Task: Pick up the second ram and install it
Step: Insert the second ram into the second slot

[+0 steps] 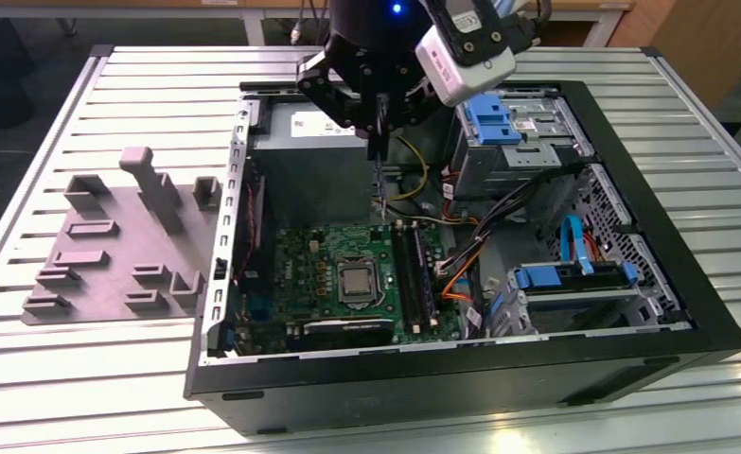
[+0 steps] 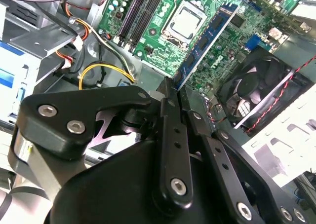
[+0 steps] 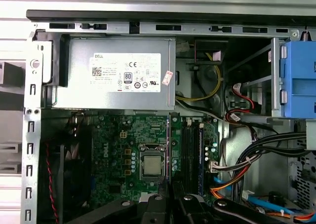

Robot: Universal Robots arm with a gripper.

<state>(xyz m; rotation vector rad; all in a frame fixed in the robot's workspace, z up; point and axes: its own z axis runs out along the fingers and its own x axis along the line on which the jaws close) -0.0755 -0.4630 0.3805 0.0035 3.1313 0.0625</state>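
While the arm hangs over the open computer case [image 1: 673,326], the end effector [image 1: 377,151] pinches the second ram [image 2: 205,44] edge-on between its pressed fingers [image 2: 170,135], the stick pointing down above the motherboard [image 1: 313,260], just beside the processor socket [image 3: 152,166] and near the black memory slots [image 3: 190,155]

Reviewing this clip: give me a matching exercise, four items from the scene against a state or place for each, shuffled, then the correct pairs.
Items:
1. second ram
2. gripper
3. power supply
4. gray fixture block

States or places:
A. lies on the slatted table outside the case
B. shut on a thin board
C. held edge-on above the motherboard
D. silver box in the case, with a white label

Pairs: 1-C, 2-B, 3-D, 4-A
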